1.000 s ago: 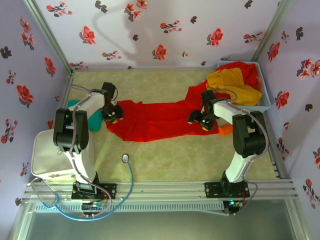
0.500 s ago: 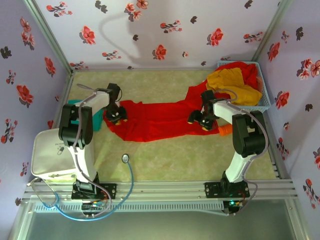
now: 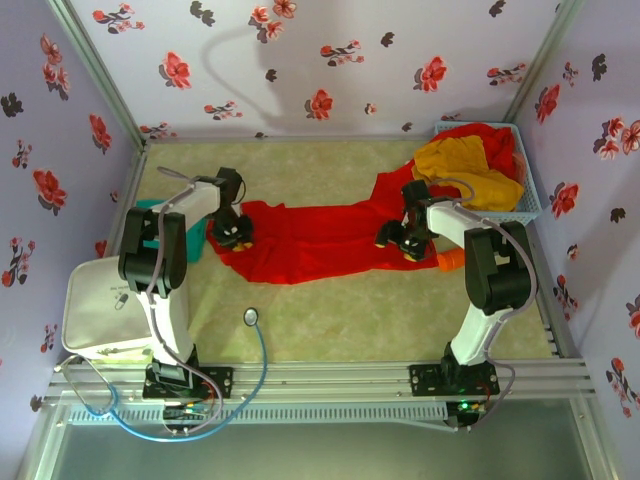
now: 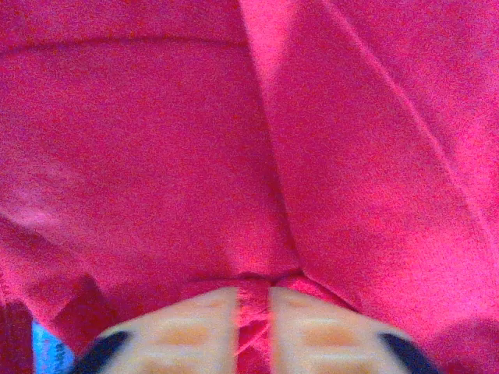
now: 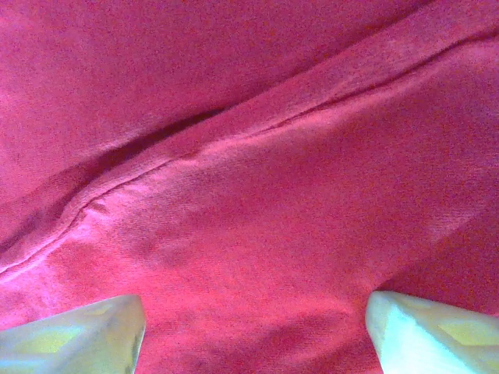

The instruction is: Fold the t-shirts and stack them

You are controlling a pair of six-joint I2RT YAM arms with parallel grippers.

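**Left gripper pinches the red shirt; right gripper stands open over it**

To the left of the left gripper (image 3: 235, 232), just past its arm, a teal shirt (image 3: 148, 207) lies on the table (image 3: 330, 320). A white box (image 3: 95, 310) sits nearer the arm bases, well apart from the gripper.

The left gripper is down on the left end of the red shirt (image 3: 310, 240). In the left wrist view its fingers (image 4: 199, 327) are nearly together, and a narrow ridge of the red cloth is squeezed between them. Ahead of the fingers the cloth is creased into long folds.

From that gripper the red shirt stretches out flat to the right, as far as the right gripper (image 3: 400, 240) and a little beyond it. The cloth is wrinkled along its near edge.

The right gripper sits low over the shirt's right end. In the right wrist view its fingers (image 5: 78, 335) are spread wide, with nothing between them but the cloth underneath. A stitched seam runs slantwise across that cloth ahead of the fingertips. Whether the tips touch the cloth I cannot tell.

Just right of this gripper, beside its arm, a small orange thing (image 3: 450, 261) lies at the shirt's edge. Farther right and away from the bases stands the basket (image 3: 533, 205). A yellow shirt (image 3: 465, 165) is heaped in it, with more red cloth (image 3: 500, 138) behind that.
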